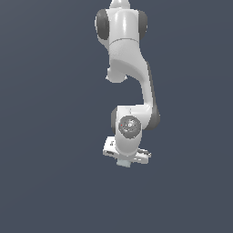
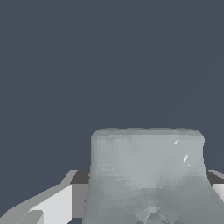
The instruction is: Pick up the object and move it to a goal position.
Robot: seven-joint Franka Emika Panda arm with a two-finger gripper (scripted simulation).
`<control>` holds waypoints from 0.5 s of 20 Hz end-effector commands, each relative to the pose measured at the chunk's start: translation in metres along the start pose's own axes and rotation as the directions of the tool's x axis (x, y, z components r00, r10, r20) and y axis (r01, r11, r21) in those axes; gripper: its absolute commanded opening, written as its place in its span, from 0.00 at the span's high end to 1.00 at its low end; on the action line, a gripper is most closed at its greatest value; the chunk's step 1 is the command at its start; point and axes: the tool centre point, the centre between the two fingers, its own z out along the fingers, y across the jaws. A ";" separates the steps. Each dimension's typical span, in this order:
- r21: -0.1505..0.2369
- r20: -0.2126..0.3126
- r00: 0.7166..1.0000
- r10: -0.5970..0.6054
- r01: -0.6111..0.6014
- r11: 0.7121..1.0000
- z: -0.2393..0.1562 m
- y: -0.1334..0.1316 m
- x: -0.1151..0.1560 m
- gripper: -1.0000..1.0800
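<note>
The object (image 2: pixel 146 175) is a pale grey-green blocky lump that fills much of the wrist view, sitting between the white fingers (image 2: pixel 52 205) of my gripper. In the exterior view only a small pale piece of the object (image 1: pixel 123 163) shows, just under the white hand. My gripper (image 1: pixel 124 160) points down below the arm's wrist and is shut on the object. The fingertips themselves are mostly hidden by the hand and the lump.
The white Panda arm (image 1: pixel 129 82) reaches down from the top of the exterior view. Everything around it is a plain dark blue-grey ground (image 1: pixel 45 182) with no other objects showing.
</note>
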 end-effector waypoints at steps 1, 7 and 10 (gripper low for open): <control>0.000 0.000 1.000 0.000 0.000 1.000 0.000 0.000 0.000 1.00; 0.000 0.000 1.000 0.000 0.000 1.000 0.000 0.000 0.000 1.00; 0.000 0.000 1.000 0.000 0.000 1.000 -0.003 0.000 -0.001 1.00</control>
